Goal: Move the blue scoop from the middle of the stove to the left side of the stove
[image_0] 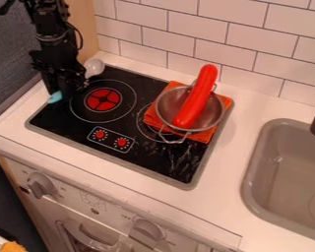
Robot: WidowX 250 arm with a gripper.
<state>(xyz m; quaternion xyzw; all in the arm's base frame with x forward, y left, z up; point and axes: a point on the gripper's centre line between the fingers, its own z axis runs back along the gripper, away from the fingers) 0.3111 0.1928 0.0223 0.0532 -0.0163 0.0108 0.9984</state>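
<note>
Oven knobs [40, 187]: on the front below the stove [147, 158], probably put there so that a person can reach them easily.
Red dials [100, 134]: at the front of the stove, near its edge, likely for the same reason.
Metal pot [210, 112]: on the right side of the stove, over an orange cloth [203, 137], which perhaps protects the surface.
Red sausage [196, 97]: in the pot, slanting past the rim because it is too long to lie inside.
Blue scoop [55, 97]: at the left side of the stove, its pale bowl [94, 67] toward the back; this already seems the wanted side.
Gripper [65, 90]: over the scoop's middle, maybe for balance; whether it is apart or clamped, I cannot tell.
Tiles [219, 25]: behind the stove, probably against splashes.
</note>
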